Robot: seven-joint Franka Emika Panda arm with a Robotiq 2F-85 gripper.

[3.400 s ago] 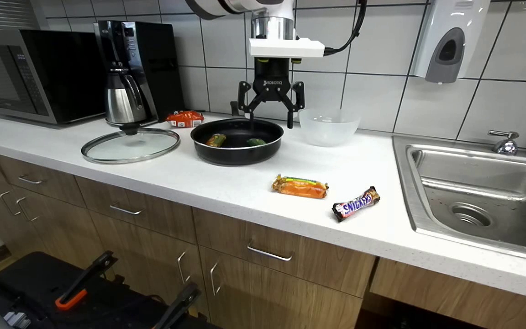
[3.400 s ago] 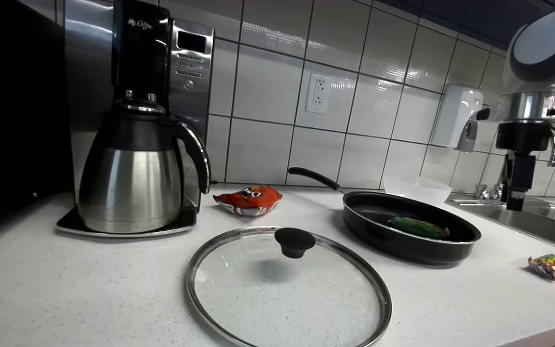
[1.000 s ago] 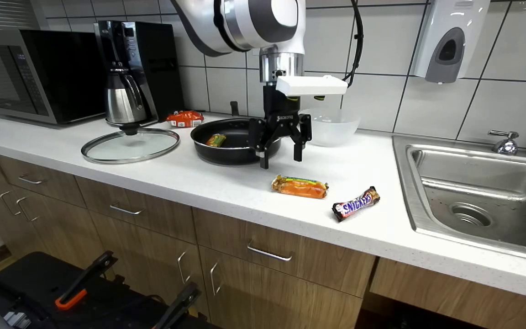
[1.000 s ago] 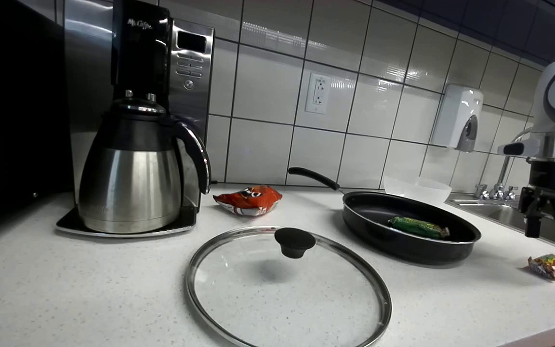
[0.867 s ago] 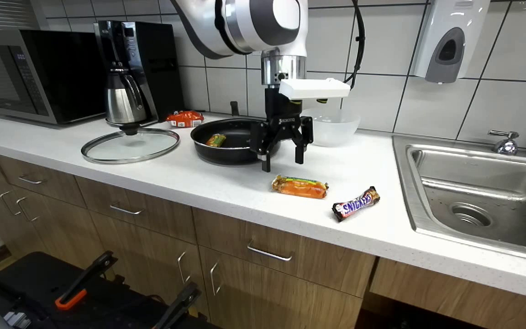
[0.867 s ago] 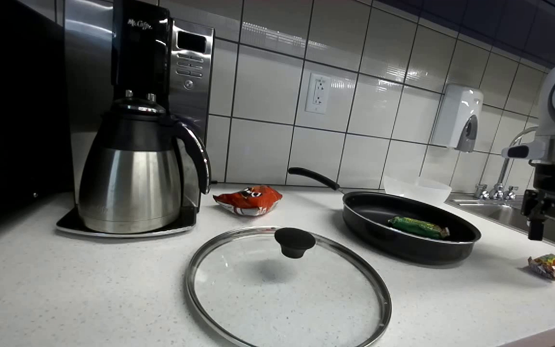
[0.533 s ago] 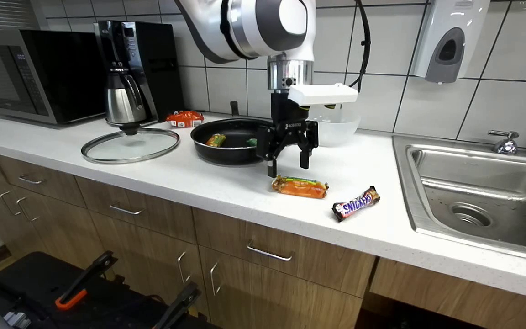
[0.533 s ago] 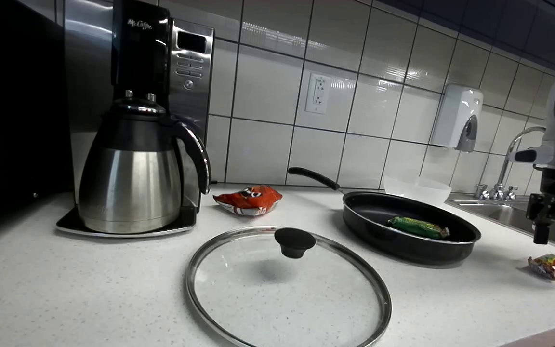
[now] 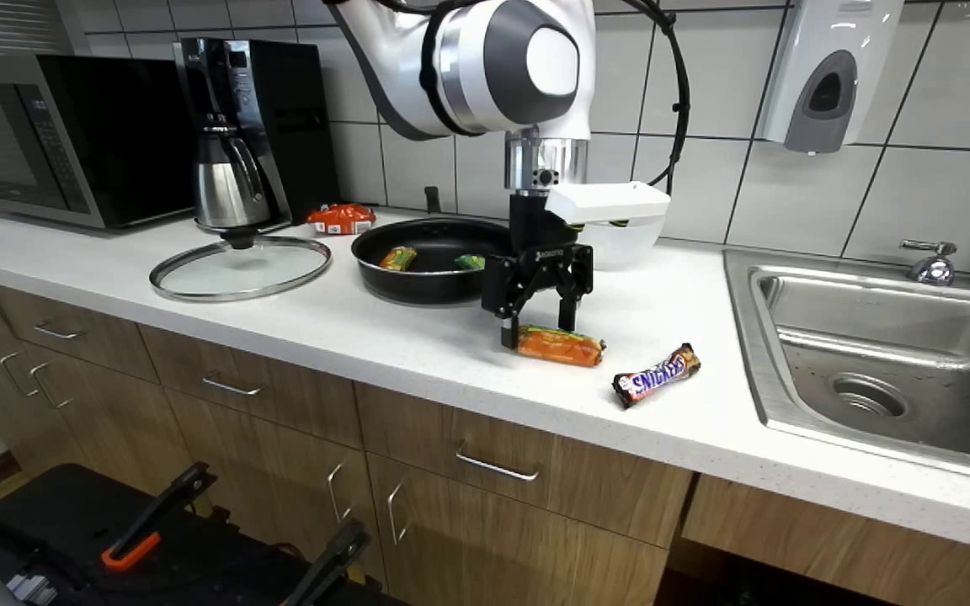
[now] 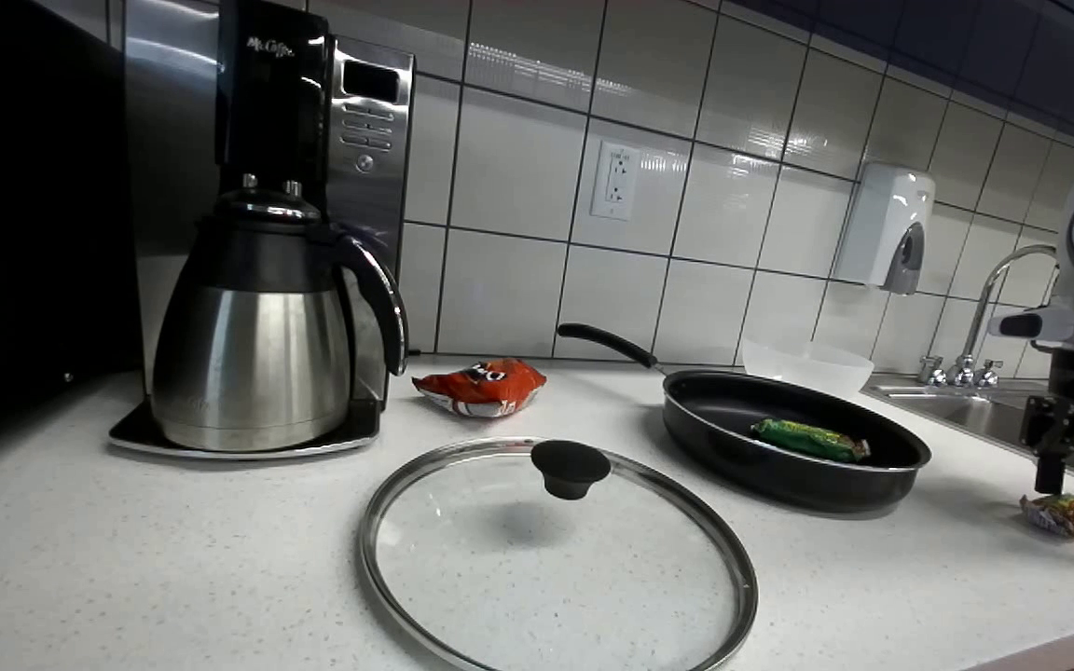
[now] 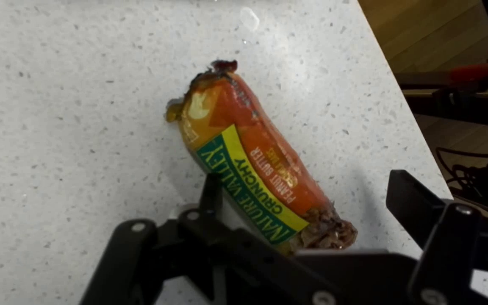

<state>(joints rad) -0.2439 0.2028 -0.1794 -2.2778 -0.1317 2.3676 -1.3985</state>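
We see the gripper [image 9: 539,333], fingers wide apart, at one end of the orange Nature Valley bar [image 11: 256,163], which lies on the counter [image 9: 418,337] between the black pan [image 9: 418,289] and the Snickers [image 9: 656,376]

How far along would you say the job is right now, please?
Looks done: a yellow-green packet and a green packet lie in the black pan. In hand: the gripper stands open around the orange Nature Valley bar, apparently not gripping it yet. Left, perhaps: that bar and the Snickers bar both lie outside the pan, and the glass lid rests off it on the counter.
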